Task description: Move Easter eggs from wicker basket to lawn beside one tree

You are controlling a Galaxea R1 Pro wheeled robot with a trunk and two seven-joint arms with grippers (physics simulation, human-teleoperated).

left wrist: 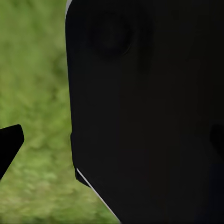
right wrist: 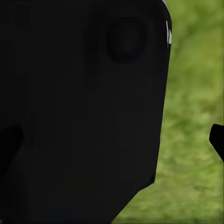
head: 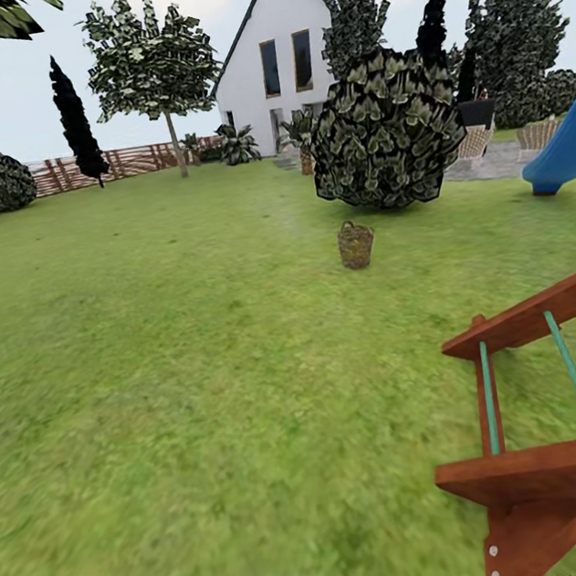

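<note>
Standing upright on the lawn [head: 149, 346], wicker basket [head: 356, 244] (gripper openings indiscernible).

One wicker basket [head: 356, 244] on the lawn [head: 170, 361], one leafy grey-trunked tree [head: 159, 67], one round bush [head: 384, 130], one white house [head: 276, 54], one blue slide [head: 567, 149], one wooden frame [head: 541, 435]

We see even, bright daylight with hardly any shadows on the lawn [head: 179, 360]. Both wrist views are blurry, the grass perhaps out of focus.

Lawn [head: 156, 391] (bearing wicker basket [head: 356, 244])
</note>
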